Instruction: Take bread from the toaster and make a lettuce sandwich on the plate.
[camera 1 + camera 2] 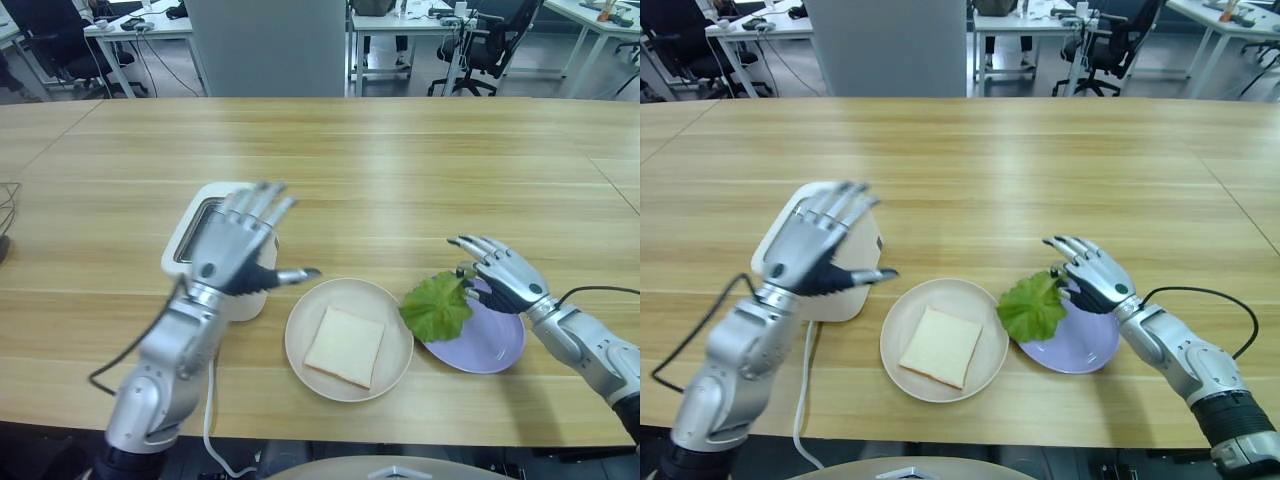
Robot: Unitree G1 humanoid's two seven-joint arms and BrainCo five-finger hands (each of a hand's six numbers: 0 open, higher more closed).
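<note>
On the wooden table [400, 170], the white toaster [868, 243] stands just left of the cream plate [300, 318], close to its rim but apart from it. The left hand [236, 243] hangs over the toaster's top, released and holding nothing, with its fingers stretched away from the robot and its thumb pointing right, towards the cream plate. In the left eye view the toaster's dark slot [197, 228] lies open to sight left of the hand. In the right eye view the hand sits across that spot, and more of the toaster's right wall is exposed. A white cord [800, 392] runs from the toaster's near side towards the table's near edge, left of the cream plate.

The cream plate lies near the table's front edge. One slice of bread [345, 347] lies flat on it, turned slightly askew.

Just right of the cream plate comes the lettuce leaf [437, 307], its left edge beside the plate's rim. Its right part rests on a purple plate [490, 350], which lies to the right of the cream plate. In the right eye view the two plates appear almost to touch.

The right hand [1092, 275] is above the purple plate's far side, meeting the leaf's right edge. I cannot tell whether it grips the leaf or only touches it. A black cable [1200, 292] arcs beside its forearm, well right of the cream plate.
</note>
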